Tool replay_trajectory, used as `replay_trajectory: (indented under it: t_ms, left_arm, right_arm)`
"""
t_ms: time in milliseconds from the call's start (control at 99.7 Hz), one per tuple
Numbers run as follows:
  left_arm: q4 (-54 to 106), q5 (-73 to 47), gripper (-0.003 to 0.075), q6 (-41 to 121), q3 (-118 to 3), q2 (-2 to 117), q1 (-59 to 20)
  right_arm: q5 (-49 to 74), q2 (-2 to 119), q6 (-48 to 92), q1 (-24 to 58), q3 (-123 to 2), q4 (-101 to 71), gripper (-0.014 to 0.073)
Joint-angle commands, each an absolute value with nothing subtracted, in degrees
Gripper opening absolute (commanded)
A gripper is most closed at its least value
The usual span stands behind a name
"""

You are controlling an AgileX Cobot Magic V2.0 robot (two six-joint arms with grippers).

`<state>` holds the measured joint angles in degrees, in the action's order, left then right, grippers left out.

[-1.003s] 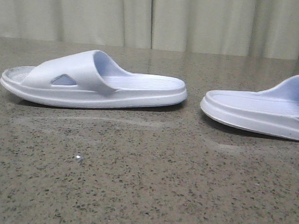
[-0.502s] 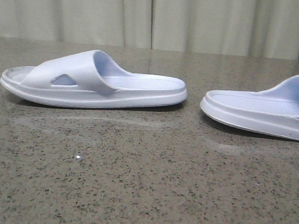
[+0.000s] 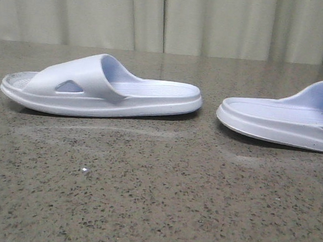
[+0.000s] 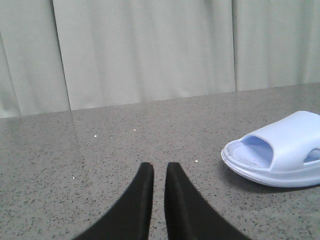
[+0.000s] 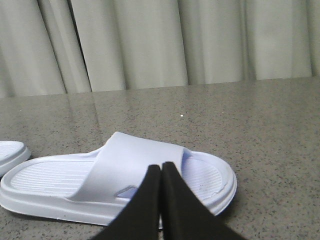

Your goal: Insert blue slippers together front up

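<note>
While both slippers lie sole-down on the speckled stone table, only a small gap apart with their heels facing, neither of my grippers touches anything. My left gripper hangs over bare table with its fingers nearly together, only a thin gap between the tips, and the left slipper sits ahead of it and off to its right, toe opening turned toward it. My right gripper has its fingers pressed together, and the right slipper lies crosswise just beyond its tips.
</note>
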<state>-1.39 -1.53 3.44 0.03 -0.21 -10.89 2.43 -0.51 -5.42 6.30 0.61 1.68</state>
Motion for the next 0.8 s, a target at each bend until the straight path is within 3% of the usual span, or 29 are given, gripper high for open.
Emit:
replay_trajectory:
  t_ms: [0,251,481,792]
  left_arm:
    - [-0.89,4.22,0.0016,2.99,0.65,-1.85,-10.57]
    - [-0.58,6.83,0.0016,2.99,0.65,-1.85,-10.57]
    - [9.83,9.64,0.0015,2.99,0.55,-1.85,-10.57]
    - [20.49,-9.92,0.0015,2.99,-10.78,8.2,-8.9]
  right_arm:
    - [-2.15,-1.77,-5.16,6.26,1.77,2.22,-0.0107]
    - [-2.26,-1.77,-5.16,6.26,1.77,2.22,-0.0107]
    - [-0.83,-1.77,-5.16,6.26,-0.7,2.22,-0.0106]
    - [16.09,3.23,-5.16,6.26,-16.39,4.09,-0.0106]
